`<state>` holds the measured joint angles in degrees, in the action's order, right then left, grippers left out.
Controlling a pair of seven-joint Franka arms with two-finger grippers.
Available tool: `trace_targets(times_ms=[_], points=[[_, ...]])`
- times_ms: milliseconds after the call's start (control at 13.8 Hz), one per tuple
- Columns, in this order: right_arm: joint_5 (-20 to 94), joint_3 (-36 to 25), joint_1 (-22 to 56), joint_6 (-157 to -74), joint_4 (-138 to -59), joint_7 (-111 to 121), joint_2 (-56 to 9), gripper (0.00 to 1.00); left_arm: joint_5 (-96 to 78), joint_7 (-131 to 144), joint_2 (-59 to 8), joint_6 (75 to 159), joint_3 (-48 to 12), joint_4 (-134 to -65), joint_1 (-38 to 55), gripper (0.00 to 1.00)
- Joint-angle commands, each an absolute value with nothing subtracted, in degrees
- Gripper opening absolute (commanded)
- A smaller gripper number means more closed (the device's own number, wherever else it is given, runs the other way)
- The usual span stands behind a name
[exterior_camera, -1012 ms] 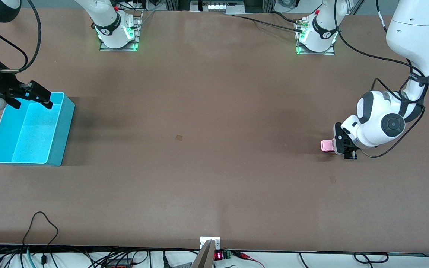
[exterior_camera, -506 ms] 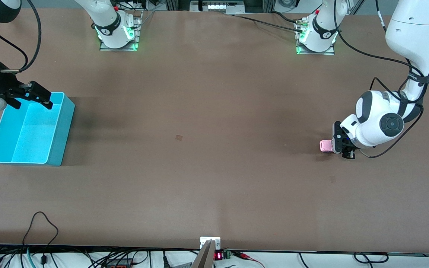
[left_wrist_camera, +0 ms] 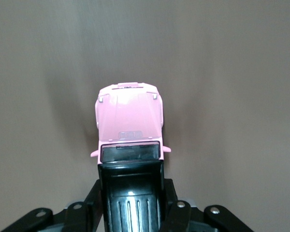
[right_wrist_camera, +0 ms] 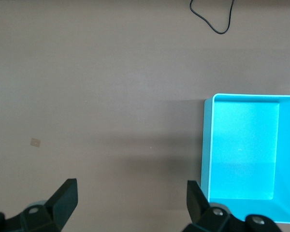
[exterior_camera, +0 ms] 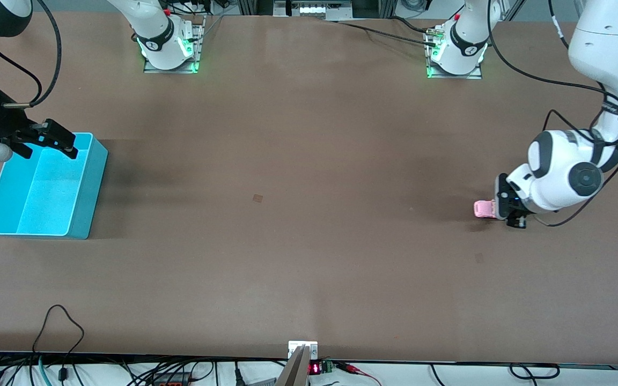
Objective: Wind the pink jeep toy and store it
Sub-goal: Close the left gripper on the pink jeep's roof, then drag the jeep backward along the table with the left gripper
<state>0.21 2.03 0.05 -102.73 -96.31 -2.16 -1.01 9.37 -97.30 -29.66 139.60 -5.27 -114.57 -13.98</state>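
Pink hard plastic, the pink jeep toy (left_wrist_camera: 129, 123) looks light and stiff, gripped across its rear sides by the clenched left end effector (exterior_camera: 494, 208) at the left arm's end of the table (exterior_camera: 309, 214). The right end effector (exterior_camera: 46, 142) waits released over the cyan bin (exterior_camera: 94, 177).

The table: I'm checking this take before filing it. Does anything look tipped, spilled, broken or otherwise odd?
Nothing stands out. The pink jeep toy sits level and whole in the shut left gripper at the left arm's end of the table. The cyan bin stands upright with nothing in it, under the open right gripper.
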Motion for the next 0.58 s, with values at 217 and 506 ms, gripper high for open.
trace_targets(times_ms=[217,506], points=[[0.7,2.4,-0.4,-102.1,-95.1,-2.8,-1.5,1.0,15.1,-100.8,-32.7,139.7,-5.4,-113.7,-22.5,0.19],[0.7,2.4,-0.4,-102.1,-95.1,-2.8,-1.5,1.0,15.1,-107.9,-35.7,139.7,-5.4,-109.3,-27.4,0.19]])
